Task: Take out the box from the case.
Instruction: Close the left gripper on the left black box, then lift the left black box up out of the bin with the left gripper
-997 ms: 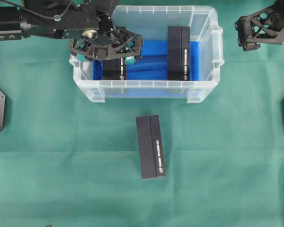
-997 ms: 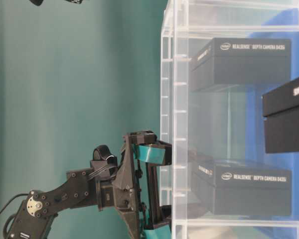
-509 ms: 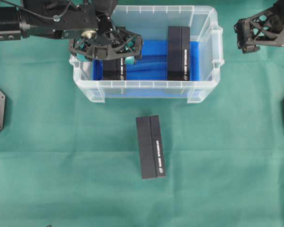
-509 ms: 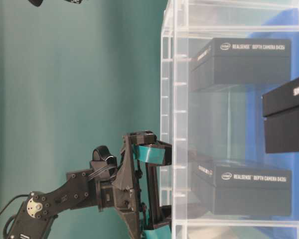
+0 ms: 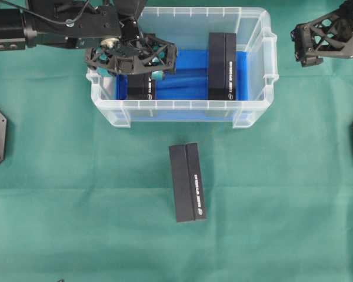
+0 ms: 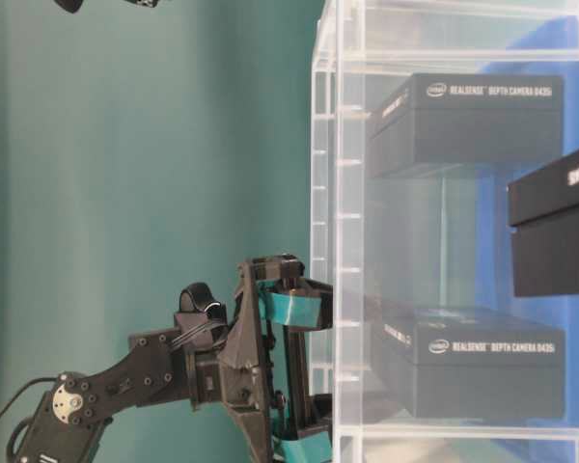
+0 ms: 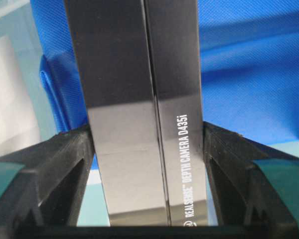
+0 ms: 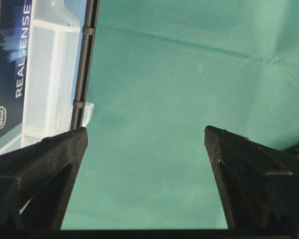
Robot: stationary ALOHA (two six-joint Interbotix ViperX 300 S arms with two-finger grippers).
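The case (image 5: 182,107) is a clear tub lined with blue cloth (image 7: 249,64). Two black boxes stand in it, one at the left (image 5: 140,88) and one at the right (image 5: 222,66). My left gripper (image 5: 138,73) reaches down into the case over the left box (image 7: 139,99). Its fingers (image 7: 65,164) press against both long sides of this box, which rests on the cloth. At table level the same gripper (image 6: 294,376) shows behind the case wall (image 6: 347,193), beside the lower box (image 6: 482,371). My right gripper (image 5: 298,42) hangs open and empty to the right of the case.
A third black box (image 5: 187,182) lies on the green cloth in front of the case, near the middle of the table. In the right wrist view the case's corner (image 8: 50,74) is at the left and my right gripper (image 8: 145,137) is over bare green cloth.
The left gripper's fingers have closed inward onto the sides of the left box. The boxes and the right arm have not moved.
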